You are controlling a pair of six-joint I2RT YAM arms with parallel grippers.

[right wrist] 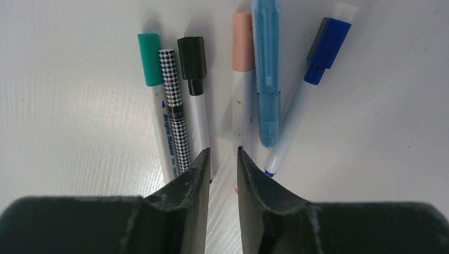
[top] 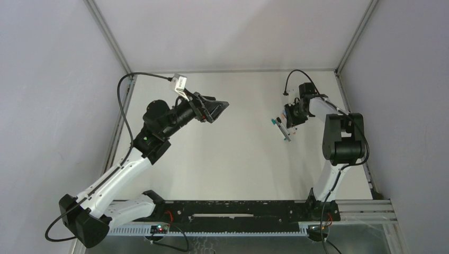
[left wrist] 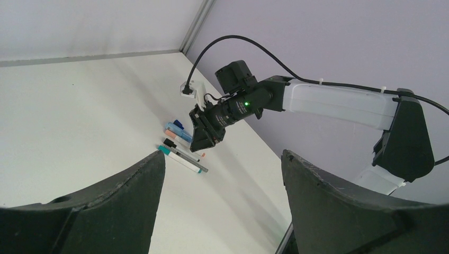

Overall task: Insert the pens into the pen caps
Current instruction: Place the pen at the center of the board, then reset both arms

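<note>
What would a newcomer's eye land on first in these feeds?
The row of pens lying side by side on the white table, far right, with the right gripper poised over them, fingers barely apart. Next, the left gripper, raised wide open near the middle, facing them.

Plain grey panels (top: 47,95) in aluminium framing (top: 108,34) are enclosing a white table (top: 233,153), and a left arm (top: 119,172) and right arm (top: 344,140) are sitting bolted to a black rail (top: 238,209): a robotics lab cell.
</note>
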